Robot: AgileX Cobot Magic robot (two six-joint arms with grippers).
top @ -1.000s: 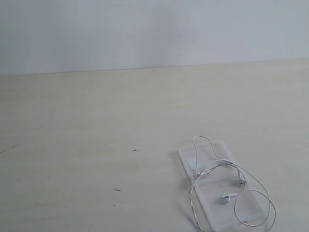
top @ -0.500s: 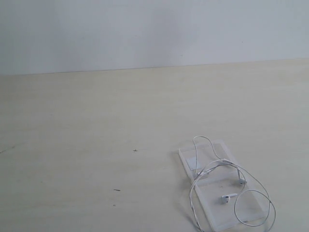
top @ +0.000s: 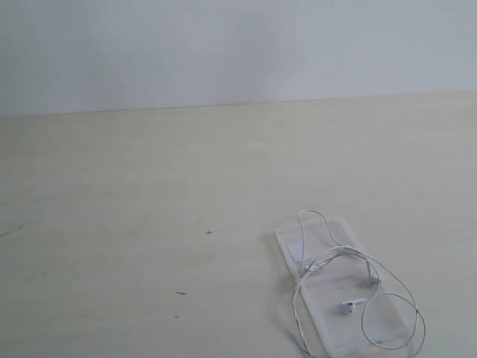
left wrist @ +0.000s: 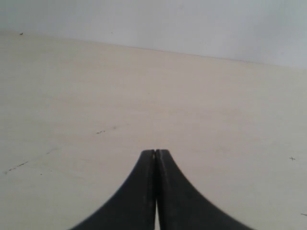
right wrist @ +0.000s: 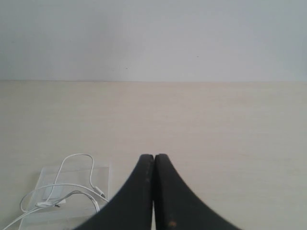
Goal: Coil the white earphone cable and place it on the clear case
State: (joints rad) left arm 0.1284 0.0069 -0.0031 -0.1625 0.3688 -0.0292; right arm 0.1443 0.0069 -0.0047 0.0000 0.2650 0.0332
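Pale wooden worktop [top: 149,186], mostly bare. Left gripper [left wrist: 155,152] hangs over open wood with its black jaws pressed together, nothing between them; right gripper [right wrist: 154,156] is likewise closed and empty, well apart from the work, which lies ahead of it. Clear case [top: 332,332] lies flat and opened out by the front right corner. White earphone cable [top: 339,250] sprawls over it in loose loops, one arching past the case's far end, another spilling off its right side onto the wood. Two earbuds [top: 349,305] rest on the nearer half. Judgement: cable is on the case but barely coiled, so either tidying remains or the placing is done. If more is wanted, the right arm is nearer and needs its jaws opened, then a fine pinch on very thin wire.
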